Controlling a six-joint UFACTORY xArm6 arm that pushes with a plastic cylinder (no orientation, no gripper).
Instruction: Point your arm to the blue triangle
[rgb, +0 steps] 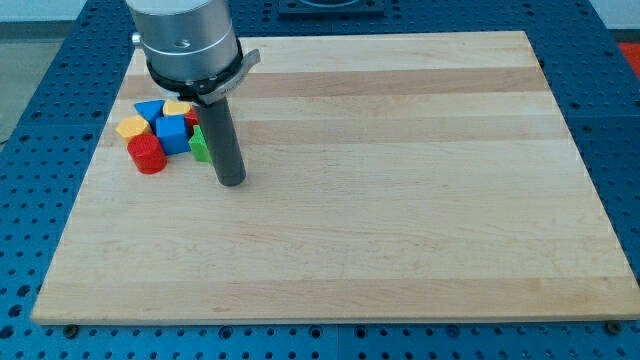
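Note:
The blue triangle (150, 109) lies at the view's left, at the top of a tight cluster of blocks. Next to it sit a yellow heart (177, 107), a blue cube (172, 133), a yellow block (131, 127), a red cylinder (147, 154) and a green block (200, 145), partly hidden by the rod. A bit of a red block (191, 117) shows behind the rod. My tip (232, 182) rests on the board just right of and below the green block, some way right of and below the blue triangle.
The wooden board (400, 200) lies on a blue perforated table (40, 200). The arm's grey body (185, 40) hangs over the board's top left corner, above the cluster.

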